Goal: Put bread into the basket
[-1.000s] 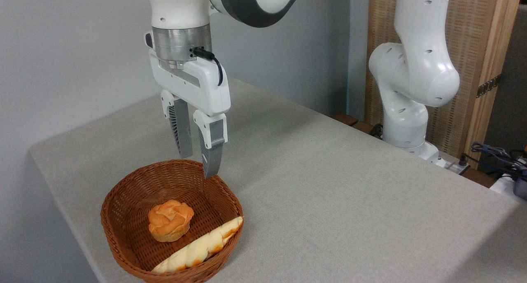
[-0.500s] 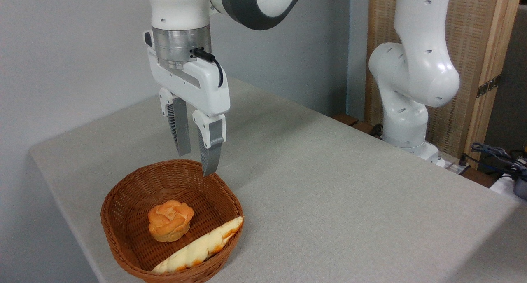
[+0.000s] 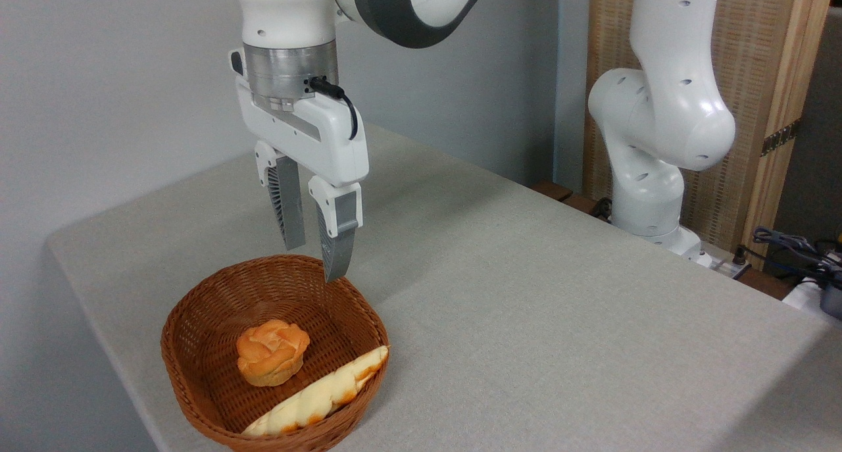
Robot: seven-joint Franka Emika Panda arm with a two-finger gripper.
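Lying inside the basket (image 3: 197,386), the bread (image 3: 320,395) is looking light and soft, best pinched mid-length, while the gripper (image 3: 316,262) is hanging empty, fingers apart.

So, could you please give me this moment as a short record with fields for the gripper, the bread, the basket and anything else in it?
gripper: open, empty, pointing down above the back rim of the basket
bread: lying tilted in the basket, pale underside showing, its right end resting on the rim
basket: near the front left corner of the table
round bun: in the middle of the basket, just behind the bread
task state: bread appears to be in the basket
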